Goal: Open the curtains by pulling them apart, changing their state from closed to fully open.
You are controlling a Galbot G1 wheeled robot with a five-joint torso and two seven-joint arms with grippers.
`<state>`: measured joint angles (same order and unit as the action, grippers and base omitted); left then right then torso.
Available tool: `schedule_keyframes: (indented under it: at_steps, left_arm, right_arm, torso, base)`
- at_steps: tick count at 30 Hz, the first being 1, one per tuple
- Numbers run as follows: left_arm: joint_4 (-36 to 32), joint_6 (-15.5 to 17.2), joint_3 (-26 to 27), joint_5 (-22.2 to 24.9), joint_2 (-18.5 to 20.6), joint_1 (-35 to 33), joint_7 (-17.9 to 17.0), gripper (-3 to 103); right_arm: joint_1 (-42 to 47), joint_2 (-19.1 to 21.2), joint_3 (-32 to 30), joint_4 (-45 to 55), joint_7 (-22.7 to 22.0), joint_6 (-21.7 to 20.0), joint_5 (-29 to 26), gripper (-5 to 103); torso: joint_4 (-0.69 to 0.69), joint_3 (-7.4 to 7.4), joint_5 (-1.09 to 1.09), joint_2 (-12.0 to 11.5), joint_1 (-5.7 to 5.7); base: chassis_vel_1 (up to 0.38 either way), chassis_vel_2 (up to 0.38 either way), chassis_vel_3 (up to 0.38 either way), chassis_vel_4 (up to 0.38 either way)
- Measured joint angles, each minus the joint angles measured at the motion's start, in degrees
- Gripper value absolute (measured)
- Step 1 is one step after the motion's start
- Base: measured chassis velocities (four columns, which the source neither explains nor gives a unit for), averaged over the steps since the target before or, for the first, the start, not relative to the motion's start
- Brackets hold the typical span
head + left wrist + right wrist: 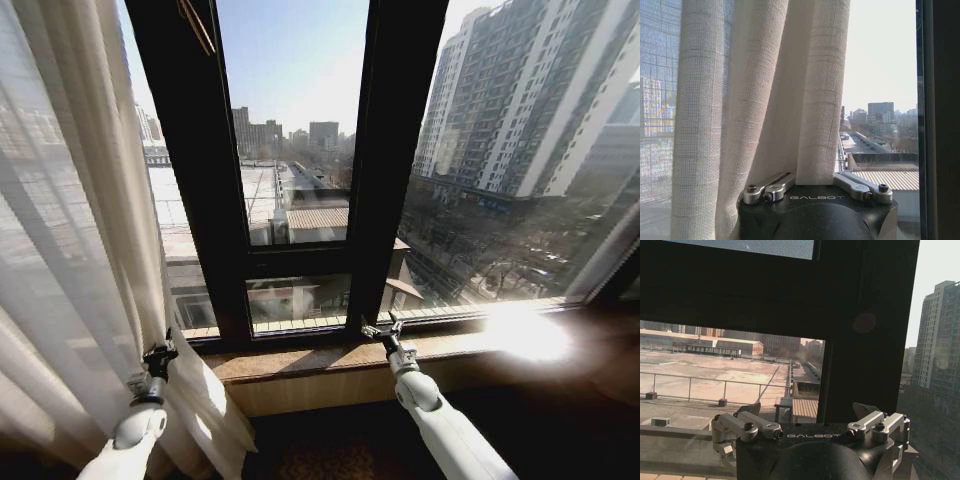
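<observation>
Far left of the head view: the curtains (70,230), sheer cream pleats gathered into a bunch against the left side of the window, hanging down past the sill toward the floor, light showing through the thinner folds; just at the bunch's inner edge, low down, the left gripper (160,352), raised on its white arm and pressed into the fabric; in the left wrist view, a thick fold of the same curtains (790,90) dropping straight down between the spread linkages, fingertips hidden behind the cloth, so fingers grasping that fold as far as can be judged; to the side of the fold, bare glass with rooftops and distant towers; next along, the black window frame (190,170), broad upright bars with a crossbar low down, uncovered; below it, the stone sill (320,360), sunlit, running across under the glass; right of centre, the right gripper (382,330), held up just above the sill in front of the second upright bar, well apart from the curtains; fingers released and spread, nothing between them, the same seen in the right wrist view (810,412) with the dark frame (860,340) close ahead; far right, a wide uncovered pane with tall apartment blocks beyond and a bright patch of glare on the sill.
</observation>
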<state>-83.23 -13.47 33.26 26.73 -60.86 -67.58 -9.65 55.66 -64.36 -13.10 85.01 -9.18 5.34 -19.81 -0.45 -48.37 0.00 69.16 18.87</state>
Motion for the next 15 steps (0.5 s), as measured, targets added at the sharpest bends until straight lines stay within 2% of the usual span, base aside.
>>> schedule_keyframes:
  at_steps: [15]
  left_arm:
    - [0.5,-0.6,0.0,-1.0,-0.4,-0.2,-0.6,0]
  right_arm:
    - [0.0,0.0,0.0,0.0,0.0,0.0,0.0,100]
  torso:
    - [-0.01,0.00,-0.01,0.0,0.00]
  base:
    - [0.376,0.323,-0.365,-0.331]
